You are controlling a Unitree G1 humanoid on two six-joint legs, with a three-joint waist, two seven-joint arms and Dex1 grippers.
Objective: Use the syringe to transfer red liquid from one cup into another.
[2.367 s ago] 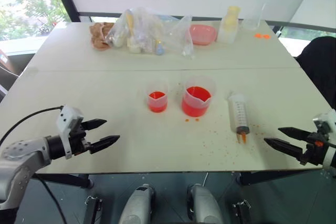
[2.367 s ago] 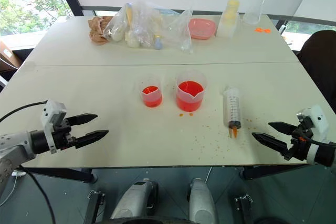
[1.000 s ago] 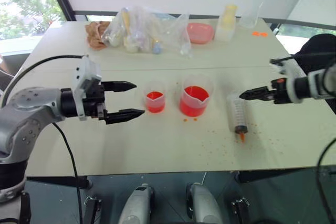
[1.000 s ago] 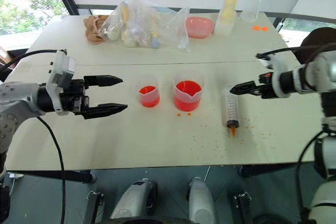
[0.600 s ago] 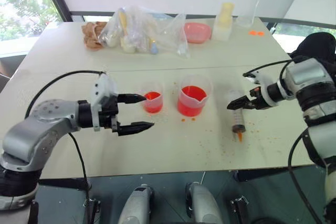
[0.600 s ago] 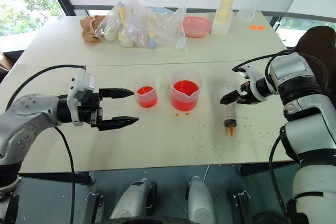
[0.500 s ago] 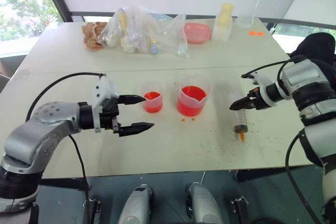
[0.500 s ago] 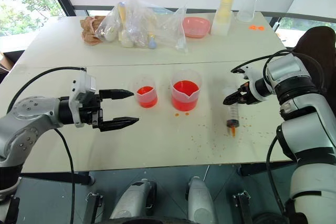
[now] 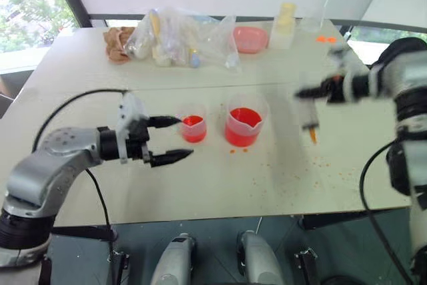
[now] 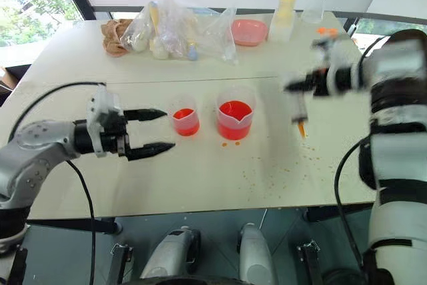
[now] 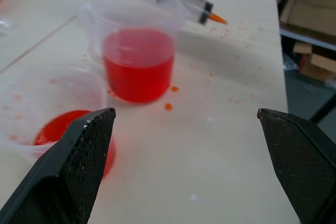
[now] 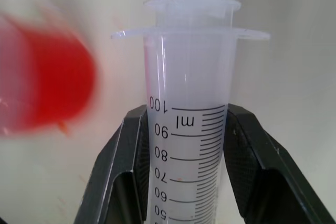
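Syringe (image 12: 188,129) clamped in right claw (image 12: 184,171), probably empty

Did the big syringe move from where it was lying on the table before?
Yes. The syringe has gone up off the table, pinched in the right tool. It hangs tip-down beside the larger beaker, which stayed put.

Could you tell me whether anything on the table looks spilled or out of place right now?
Yes: small orange-red droplets dot the table just in front of the larger beaker, and finer specks scatter toward the table's front right. Both cups stand upright, so nothing has tipped.
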